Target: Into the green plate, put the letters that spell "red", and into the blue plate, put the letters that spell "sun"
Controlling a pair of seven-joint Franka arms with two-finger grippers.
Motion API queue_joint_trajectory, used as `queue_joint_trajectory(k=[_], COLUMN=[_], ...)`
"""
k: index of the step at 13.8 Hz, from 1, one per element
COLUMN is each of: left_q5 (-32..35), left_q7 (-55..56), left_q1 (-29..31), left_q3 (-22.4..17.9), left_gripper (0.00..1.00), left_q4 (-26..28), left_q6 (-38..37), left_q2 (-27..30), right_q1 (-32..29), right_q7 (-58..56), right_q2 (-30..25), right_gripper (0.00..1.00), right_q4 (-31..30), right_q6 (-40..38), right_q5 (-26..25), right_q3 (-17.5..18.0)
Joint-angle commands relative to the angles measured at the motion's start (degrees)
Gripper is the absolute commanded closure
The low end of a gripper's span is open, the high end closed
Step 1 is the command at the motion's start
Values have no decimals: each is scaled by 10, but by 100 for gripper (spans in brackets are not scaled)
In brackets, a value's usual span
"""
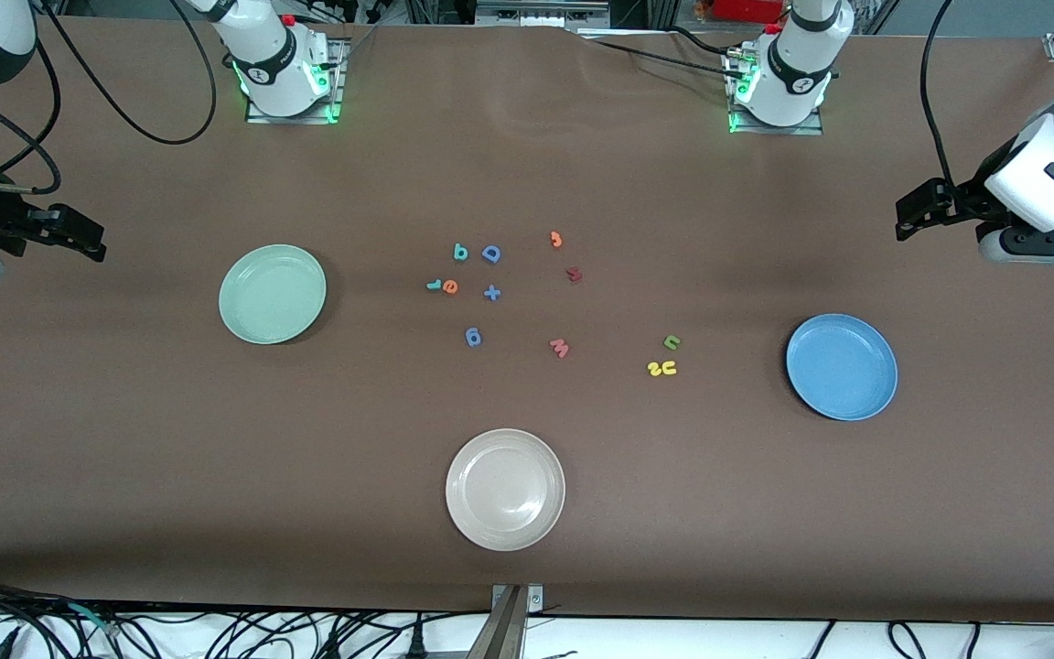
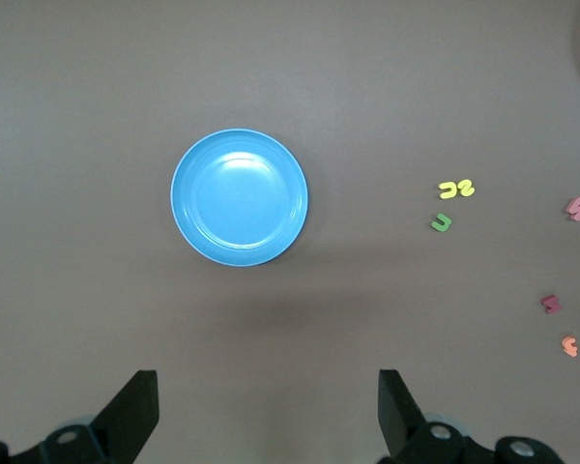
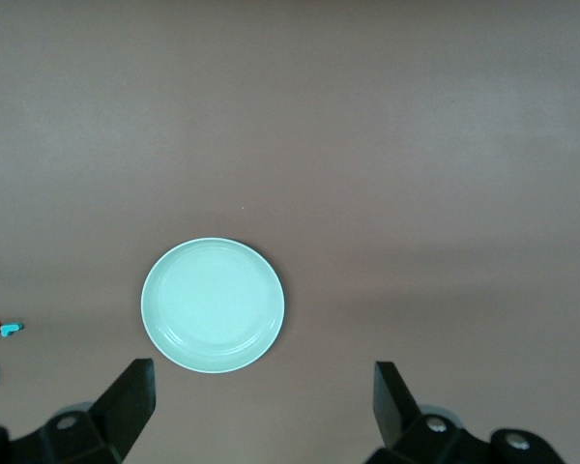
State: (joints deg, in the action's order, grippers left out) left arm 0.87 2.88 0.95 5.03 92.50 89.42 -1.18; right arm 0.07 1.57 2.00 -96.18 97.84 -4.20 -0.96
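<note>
Now: nothing sorted | left gripper (image 1: 904,212) and right gripper (image 1: 92,243) spread, waiting at surface ends | yellow s (image 1: 655,369) touches yellow arch (image 1: 669,368) near blue plate (image 1: 842,367); teal r (image 1: 434,286) near green plate (image 1: 273,294) | pinch singly.

Brown table (image 1: 527,165), cables (image 1: 216,631) along edge

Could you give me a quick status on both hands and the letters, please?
Left hand and right hand open, empty, waiting at table ends. Green plate and blue plate hold nothing. All letters loose mid-table.
</note>
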Motion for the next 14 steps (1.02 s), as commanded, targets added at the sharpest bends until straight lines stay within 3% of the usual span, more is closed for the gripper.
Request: queue_joint_trajectory(k=[1,14], left_q5=[-13,-24], left_q7=[-2,-3], left_q1=[1,5], left_q3=[-1,-1], left_gripper=[0,0], left_q4=[-5,-15], left_q6=[1,1], left_q2=[1,-7], right_q1=[-6,-5], right_q7=[2,4], right_q2=[-2,3], right_gripper=[0,0], right_q4=[0,0], right_q6=[-11,-8], right_q5=[10,11], right_q3=[4,5])
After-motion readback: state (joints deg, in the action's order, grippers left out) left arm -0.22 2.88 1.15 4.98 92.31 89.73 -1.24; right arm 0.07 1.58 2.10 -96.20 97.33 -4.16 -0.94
